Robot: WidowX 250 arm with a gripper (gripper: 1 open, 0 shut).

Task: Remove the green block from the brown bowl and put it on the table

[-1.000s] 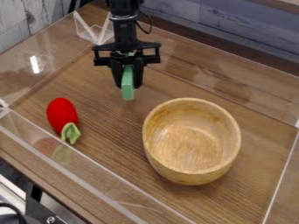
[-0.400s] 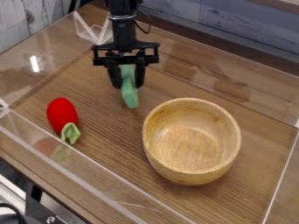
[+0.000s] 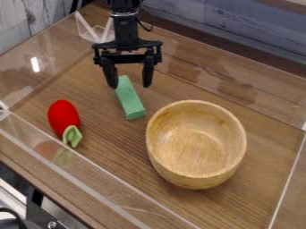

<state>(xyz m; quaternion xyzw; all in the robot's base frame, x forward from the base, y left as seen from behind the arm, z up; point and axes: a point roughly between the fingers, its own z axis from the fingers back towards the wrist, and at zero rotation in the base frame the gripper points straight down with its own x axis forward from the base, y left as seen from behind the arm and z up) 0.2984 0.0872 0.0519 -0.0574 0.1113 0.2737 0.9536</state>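
The green block (image 3: 129, 98), a flat mint-green bar, lies on the wood-grain table (image 3: 227, 85) just left of the brown bowl (image 3: 196, 141). The bowl's inside holds nothing. Directly above the block's far end hangs my gripper (image 3: 127, 79), pointing down, its two black fingers spread wide and touching nothing.
A red strawberry-like toy (image 3: 63, 118) with a pale-green tip lies at the left. Clear acrylic walls (image 3: 72, 179) border the table at the front and sides.
The gripper opened and let go of the green block, which dropped from between the fingers and now lies flat on the table. The gripper rose slightly.
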